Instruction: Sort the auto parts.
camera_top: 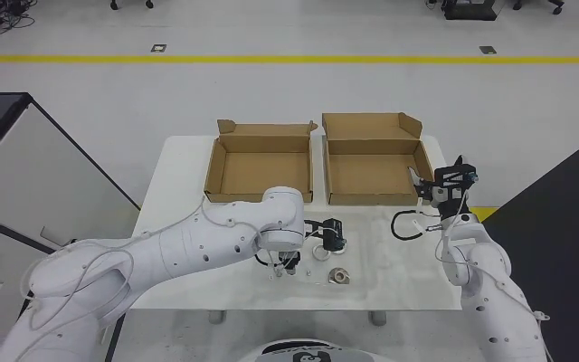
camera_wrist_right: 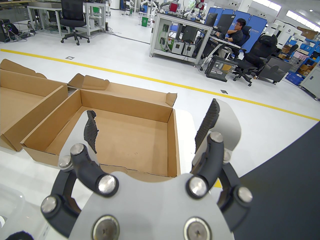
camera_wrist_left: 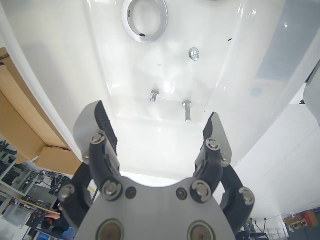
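Our left gripper [camera_wrist_left: 155, 109] gapes over shiny bolts [camera_wrist_left: 187, 112] and a silver ring [camera_wrist_left: 125, 16]; right gripper [camera_wrist_right: 152, 107], also spread, faces a cardboard box [camera_wrist_right: 125, 106].

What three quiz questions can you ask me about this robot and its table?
1. True or false: the left end effector is open and holds nothing.
2. In the left wrist view, how many small silver metal bolts lie ahead of that end effector? A) one B) three C) six
3. Fill in the gap: in the top view, both brown cardboard boxes look ____ inside.

Key: 1 true; 2 B; 3 empty.
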